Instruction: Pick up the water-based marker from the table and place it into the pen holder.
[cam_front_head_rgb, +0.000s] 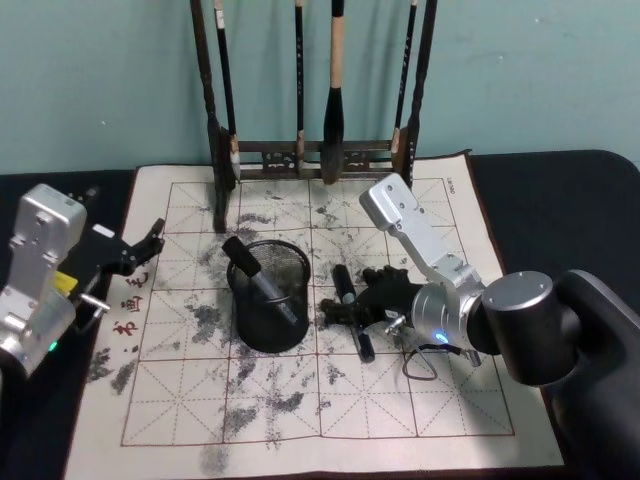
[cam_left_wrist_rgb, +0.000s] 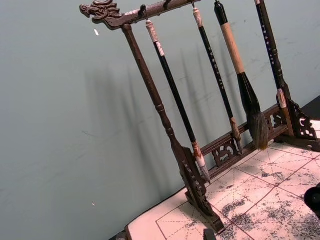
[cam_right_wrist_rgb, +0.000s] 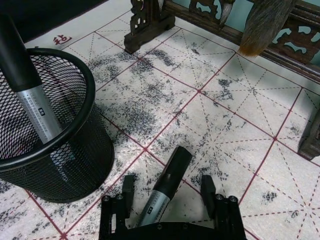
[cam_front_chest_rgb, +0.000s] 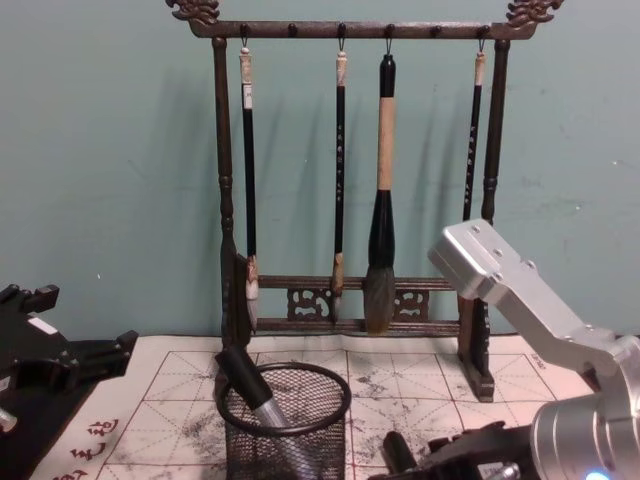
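A water-based marker (cam_front_head_rgb: 343, 284) with a black cap and grey barrel lies on the ink-stained grid mat, just right of the pen holder (cam_front_head_rgb: 290, 262). The holder is a round black mesh cup, and another marker (cam_front_head_rgb: 258, 278) leans inside it. My right gripper (cam_right_wrist_rgb: 168, 186) is low over the lying marker (cam_right_wrist_rgb: 172, 167), open, with one finger on each side of the barrel. In the chest view the pen holder (cam_front_chest_rgb: 300, 440) stands at centre front, and the right gripper (cam_front_chest_rgb: 455, 458) is beside it at mat level. My left gripper (cam_front_head_rgb: 140, 245) is parked open at the mat's left edge.
A tall dark wooden brush rack (cam_front_head_rgb: 320, 155) with several hanging brushes stands at the back of the mat, against the teal wall. The mat (cam_front_head_rgb: 300, 400) lies on a black table. The right arm's silver links (cam_front_head_rgb: 420, 235) rise above the mat's right half.
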